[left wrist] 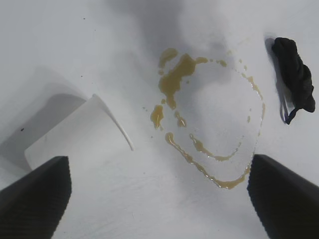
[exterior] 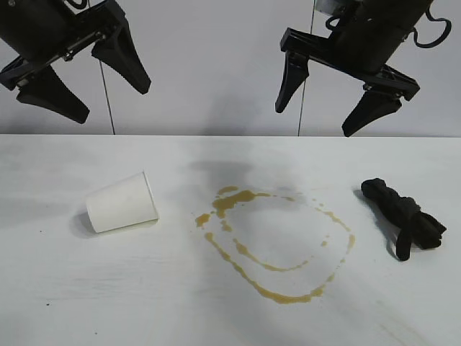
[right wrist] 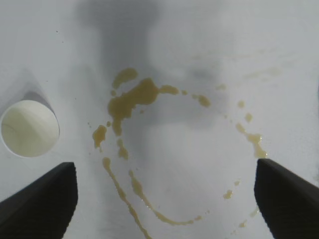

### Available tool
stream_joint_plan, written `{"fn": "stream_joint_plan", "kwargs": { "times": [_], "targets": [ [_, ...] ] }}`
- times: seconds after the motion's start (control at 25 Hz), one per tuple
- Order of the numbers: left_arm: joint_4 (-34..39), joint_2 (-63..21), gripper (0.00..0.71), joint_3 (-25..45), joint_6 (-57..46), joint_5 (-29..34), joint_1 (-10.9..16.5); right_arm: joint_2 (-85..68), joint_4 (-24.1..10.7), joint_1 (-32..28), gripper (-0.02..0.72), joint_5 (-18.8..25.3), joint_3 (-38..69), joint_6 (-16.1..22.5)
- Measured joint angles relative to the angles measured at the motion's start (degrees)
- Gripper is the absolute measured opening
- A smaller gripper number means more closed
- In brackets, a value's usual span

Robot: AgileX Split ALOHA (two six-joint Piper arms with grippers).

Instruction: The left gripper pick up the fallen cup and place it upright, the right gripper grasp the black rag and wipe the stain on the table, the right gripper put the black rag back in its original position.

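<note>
Item: plain white tapered paper cup (exterior: 120, 202) with rolled rim, lying on its side at the left of the broad white matte counter (exterior: 86, 288), mouth turned toward the stain. Stain (exterior: 277, 241): thin yellowish-brown liquid trails forming an irregular ring with blotches, mid-counter, between cup and rag, touching neither. Small bunched, twisted black cloth rag (exterior: 403, 215): lying at the right, just beyond the ring. Left pincer (exterior: 83, 83), black with two wide tapered fingers: raised above the cup's side, jaws spread wide, holding nothing. Right pincer (exterior: 328, 108), black with looped cables: raised above the stain, jaws spread wide, empty.
</note>
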Motion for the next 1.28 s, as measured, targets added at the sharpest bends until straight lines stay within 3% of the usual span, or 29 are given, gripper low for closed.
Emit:
{"fn": "stream_joint_plan", "kwargs": {
  "times": [0.88, 1.04, 1.16, 1.28],
  "targets": [
    [0.2, 0.0, 0.694, -0.2, 0.1, -0.7, 0.0, 0.0, -0.1, 0.0, 0.662, 0.3, 0.0, 0.0],
    [5.9, 0.0, 0.694, -2.8, 10.0, 5.2, -0.5, 0.0, -0.1, 0.0, 0.662, 0.8, 0.0, 0.0],
    [11.7, 0.0, 0.694, -4.5, 22.2, 8.8, -2.5, 0.0, -0.1, 0.0, 0.662, 1.0, 0.0, 0.0],
    [16.3, 0.5, 0.694, -4.7, 28.6, 8.5, -5.7, 0.0, -0.1, 0.0, 0.662, 1.1, 0.0, 0.0]
  ]
}}
